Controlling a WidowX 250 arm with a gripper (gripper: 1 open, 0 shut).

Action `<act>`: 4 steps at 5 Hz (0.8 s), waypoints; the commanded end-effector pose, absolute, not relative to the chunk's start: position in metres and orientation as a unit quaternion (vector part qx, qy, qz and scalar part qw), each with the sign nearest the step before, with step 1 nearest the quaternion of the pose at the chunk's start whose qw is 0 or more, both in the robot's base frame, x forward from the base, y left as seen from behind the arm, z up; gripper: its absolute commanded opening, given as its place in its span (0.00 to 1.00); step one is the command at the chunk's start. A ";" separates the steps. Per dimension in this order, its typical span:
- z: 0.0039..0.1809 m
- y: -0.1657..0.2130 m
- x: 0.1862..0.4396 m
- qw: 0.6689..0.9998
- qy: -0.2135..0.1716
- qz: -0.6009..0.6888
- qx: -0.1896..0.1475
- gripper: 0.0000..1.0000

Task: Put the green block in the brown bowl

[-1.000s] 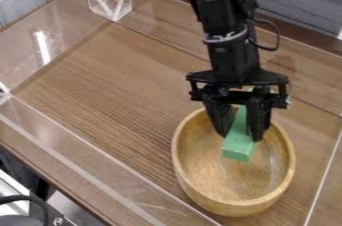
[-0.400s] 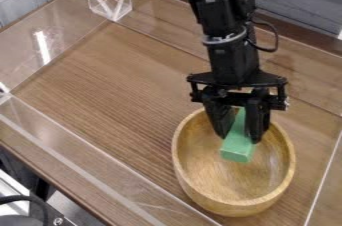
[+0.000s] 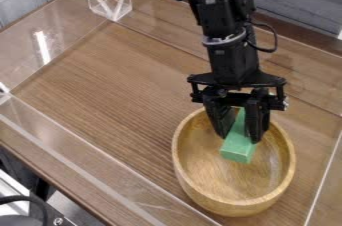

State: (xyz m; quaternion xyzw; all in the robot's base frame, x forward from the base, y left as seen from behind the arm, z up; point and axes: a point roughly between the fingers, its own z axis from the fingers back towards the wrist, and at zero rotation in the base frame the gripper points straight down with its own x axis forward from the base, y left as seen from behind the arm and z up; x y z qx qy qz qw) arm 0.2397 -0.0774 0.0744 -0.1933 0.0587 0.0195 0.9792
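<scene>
A bright green block [image 3: 241,141] stands tilted inside the brown bowl [image 3: 198,182], a wide light wooden bowl at the lower right of the table. My black gripper [image 3: 238,122] reaches down into the bowl from above and is shut on the block's upper part, one finger on each side. The block's lower end is at or near the bowl's floor; I cannot tell whether it touches.
The bowl rests on a wood-grain table top enclosed by a low clear acrylic wall [image 3: 54,120]. A small clear acrylic stand [image 3: 110,5] is at the far left corner. The black arm [image 3: 214,10] rises toward the top of the view.
</scene>
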 end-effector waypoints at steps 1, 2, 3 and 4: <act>0.086 -0.076 0.253 0.979 0.033 0.011 -0.199 0.00; 0.085 -0.075 0.254 0.979 0.035 0.008 -0.201 0.00; 0.084 -0.075 0.254 0.979 0.037 0.005 -0.203 0.00; 0.084 -0.075 0.254 0.978 0.038 0.002 -0.204 0.00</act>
